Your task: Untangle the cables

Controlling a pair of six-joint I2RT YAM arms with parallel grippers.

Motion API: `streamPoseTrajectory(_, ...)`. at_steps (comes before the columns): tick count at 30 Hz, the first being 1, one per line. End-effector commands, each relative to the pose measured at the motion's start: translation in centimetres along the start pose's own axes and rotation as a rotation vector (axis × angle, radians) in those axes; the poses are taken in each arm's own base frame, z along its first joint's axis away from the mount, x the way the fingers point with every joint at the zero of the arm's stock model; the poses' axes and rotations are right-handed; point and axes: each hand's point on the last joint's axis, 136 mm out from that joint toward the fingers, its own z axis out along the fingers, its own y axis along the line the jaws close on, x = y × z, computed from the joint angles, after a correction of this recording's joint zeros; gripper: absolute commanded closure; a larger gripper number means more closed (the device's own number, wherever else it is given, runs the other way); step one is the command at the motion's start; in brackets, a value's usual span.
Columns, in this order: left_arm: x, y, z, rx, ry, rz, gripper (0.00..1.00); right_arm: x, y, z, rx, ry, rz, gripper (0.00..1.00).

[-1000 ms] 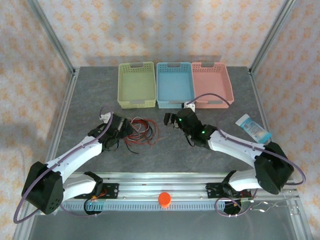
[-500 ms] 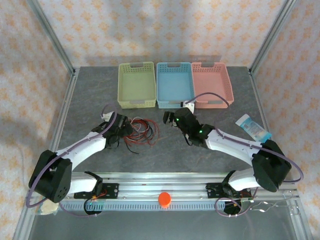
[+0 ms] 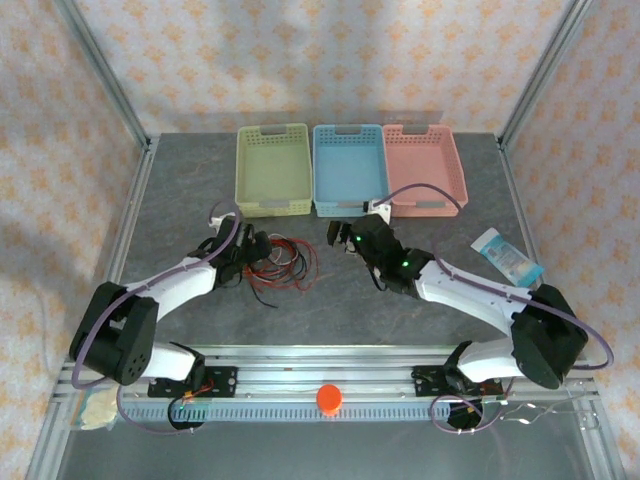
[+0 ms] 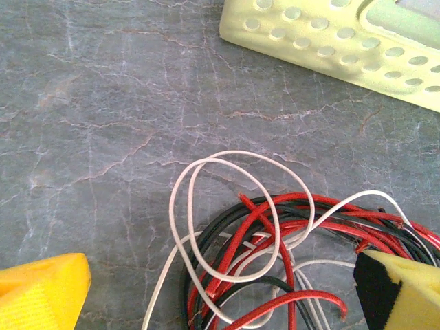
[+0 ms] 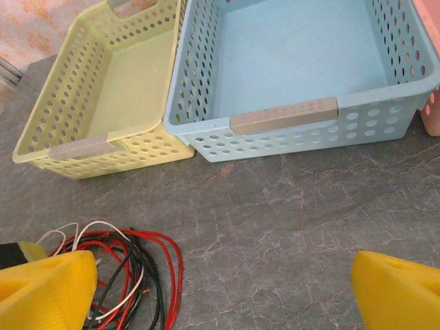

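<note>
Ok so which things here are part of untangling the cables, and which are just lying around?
For the job: the cables, a red, black and white tangle on the table.

Lying about: yellow basket, blue basket, pink basket, all empty; blue-and-white packet at the right; orange ball at the near edge.

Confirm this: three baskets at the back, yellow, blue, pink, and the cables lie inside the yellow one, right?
No. The cables lie on the table in front of the yellow basket, not inside it, as the top view shows. The rest is right.
</note>
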Motion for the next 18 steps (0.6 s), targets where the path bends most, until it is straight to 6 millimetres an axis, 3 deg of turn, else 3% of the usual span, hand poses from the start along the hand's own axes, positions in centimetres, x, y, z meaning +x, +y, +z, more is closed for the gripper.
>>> streamPoseTrajectory(1, 0.1, -0.7, 0.6, 0.041, 0.009, 0.031, 0.0, -1.6, 0.2, -0.9, -0.004, -0.063, 0.016, 0.05)
streamPoseTrajectory(10, 1.4, -2.0, 1.2, 0.06, 0.063, 0.1, 0.0, -1.7, -0.5, -1.3, 0.017, -0.079, 0.036, 0.05)
streamPoseTrajectory(18, 3.4, -7.2, 0.8, 0.232, 0.113, 0.186, 0.0, -2.8, -2.7, -2.4, 0.111, -0.149, 0.071, 0.05)
